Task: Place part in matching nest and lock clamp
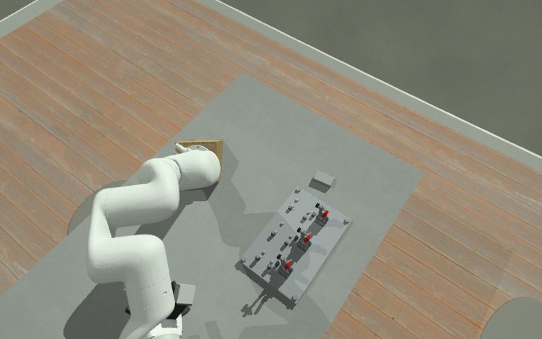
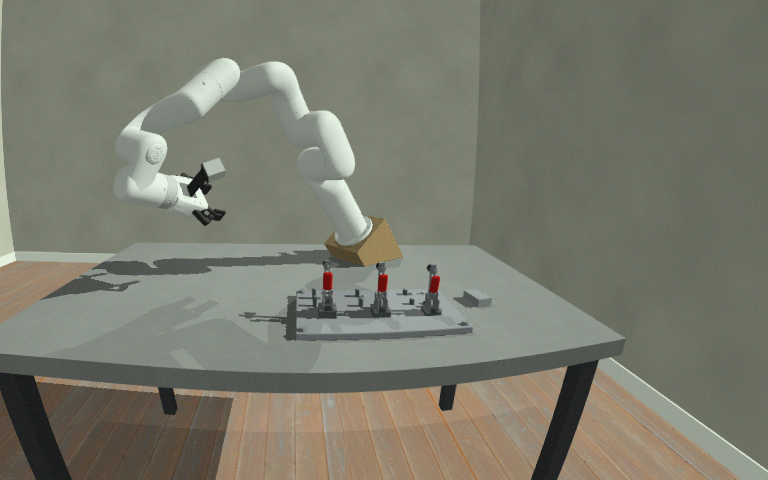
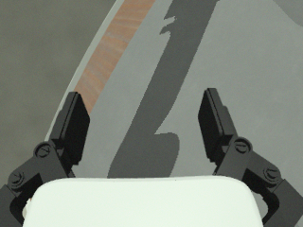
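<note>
The part, a plain grey block (image 1: pixel 323 179) (image 2: pixel 477 297), lies flat on the table beside one end of the fixture (image 1: pixel 328 243) (image 2: pixel 376 328). The fixture is a grey plate with three nests in a row, each with small pads and blocks. Three clamps have red handles (image 1: pixel 324 213) (image 1: pixel 306 238) (image 1: pixel 288 265) (image 2: pixel 327 280) (image 2: pixel 382 282) (image 2: pixel 434 283); their black-tipped bars appear raised. No part sits in any nest. My gripper (image 3: pixel 142 103) (image 2: pixel 214 201) is open and empty, high above the table, far to the fixture's left in the exterior view. The top view hides its fingers.
The arm rises from a wooden wedge base (image 1: pixel 219 147) (image 2: pixel 382 243) behind the fixture in the exterior view. The grey table (image 1: pixel 244 100) (image 2: pixel 138 344) carries the base, fixture and part. Round bolt heads stand at the plate's corners. The wrist view shows table, shadow and floor.
</note>
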Controlling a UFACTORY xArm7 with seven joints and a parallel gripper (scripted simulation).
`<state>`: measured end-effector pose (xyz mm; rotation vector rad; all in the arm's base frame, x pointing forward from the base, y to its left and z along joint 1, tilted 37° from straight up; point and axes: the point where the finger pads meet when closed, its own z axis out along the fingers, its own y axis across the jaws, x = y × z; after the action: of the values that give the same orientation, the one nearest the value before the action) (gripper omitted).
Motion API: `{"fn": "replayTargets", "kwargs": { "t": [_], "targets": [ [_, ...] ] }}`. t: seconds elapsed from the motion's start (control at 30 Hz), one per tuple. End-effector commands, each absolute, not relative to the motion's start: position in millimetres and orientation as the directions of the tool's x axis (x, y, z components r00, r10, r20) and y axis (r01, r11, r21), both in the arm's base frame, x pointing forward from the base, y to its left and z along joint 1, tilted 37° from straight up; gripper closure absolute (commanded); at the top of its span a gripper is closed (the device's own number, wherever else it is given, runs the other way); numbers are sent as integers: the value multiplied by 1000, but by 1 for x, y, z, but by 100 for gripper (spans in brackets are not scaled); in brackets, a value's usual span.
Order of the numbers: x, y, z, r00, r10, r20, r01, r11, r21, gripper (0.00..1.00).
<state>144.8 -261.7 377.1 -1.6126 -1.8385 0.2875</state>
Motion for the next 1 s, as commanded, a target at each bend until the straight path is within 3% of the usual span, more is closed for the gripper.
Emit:
{"fn": "replayTargets", "kwargs": {
  "t": [0.0, 0.57, 0.97],
  "targets": [
    [168, -233, 381, 14, 980, 198, 855, 91, -511, 0],
    [228, -135, 384, 256, 964, -77, 934, -267, -237, 0],
    [252, -84, 378, 438, 889, -137, 892, -448, -55, 0]
  ]
}}
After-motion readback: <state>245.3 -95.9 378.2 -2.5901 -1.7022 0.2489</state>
